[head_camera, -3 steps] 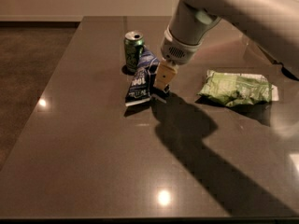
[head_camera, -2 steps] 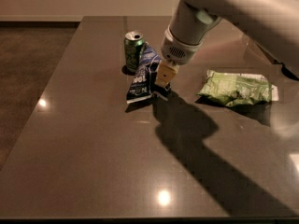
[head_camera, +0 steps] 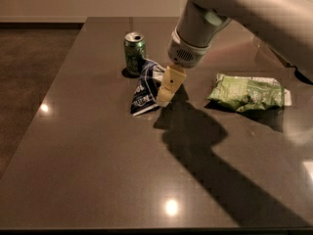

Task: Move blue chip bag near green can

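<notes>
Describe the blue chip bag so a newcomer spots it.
On the dark table, find the upright green can at far left. The blue chip bag lies just right of it, the gripper at the bag's right edge. It is crinkled dark blue and white; the light green chip bag lies farther right.

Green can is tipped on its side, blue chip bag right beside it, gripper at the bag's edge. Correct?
No: the green can stands upright, silver top up, as the camera view shows. The blue chip bag does lie right beside it, with the gripper at the bag's edge.
</notes>
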{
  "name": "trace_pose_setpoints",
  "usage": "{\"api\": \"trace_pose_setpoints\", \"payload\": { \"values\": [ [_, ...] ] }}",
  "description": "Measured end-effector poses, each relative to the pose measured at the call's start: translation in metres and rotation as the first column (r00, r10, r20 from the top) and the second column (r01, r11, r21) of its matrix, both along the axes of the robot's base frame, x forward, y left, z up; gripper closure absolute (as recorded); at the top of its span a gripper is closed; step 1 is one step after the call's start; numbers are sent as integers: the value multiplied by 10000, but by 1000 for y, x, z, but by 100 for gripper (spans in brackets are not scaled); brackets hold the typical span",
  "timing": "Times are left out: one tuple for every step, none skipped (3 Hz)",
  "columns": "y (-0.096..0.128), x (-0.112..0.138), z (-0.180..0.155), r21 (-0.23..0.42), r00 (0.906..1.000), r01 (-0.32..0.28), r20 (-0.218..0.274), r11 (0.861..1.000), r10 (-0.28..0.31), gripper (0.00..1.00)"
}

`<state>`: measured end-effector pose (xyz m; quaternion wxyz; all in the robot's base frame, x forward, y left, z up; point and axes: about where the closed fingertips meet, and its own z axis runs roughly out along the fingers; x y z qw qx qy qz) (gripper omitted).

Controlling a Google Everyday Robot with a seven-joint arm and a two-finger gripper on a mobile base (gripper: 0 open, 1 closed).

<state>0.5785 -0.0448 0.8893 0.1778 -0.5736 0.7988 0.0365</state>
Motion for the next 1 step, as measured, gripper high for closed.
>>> {"api": "trace_pose_setpoints", "payload": {
  "values": [
    [0,0,0,0,10000,-1,0,10000,1,0]
  ]
}}
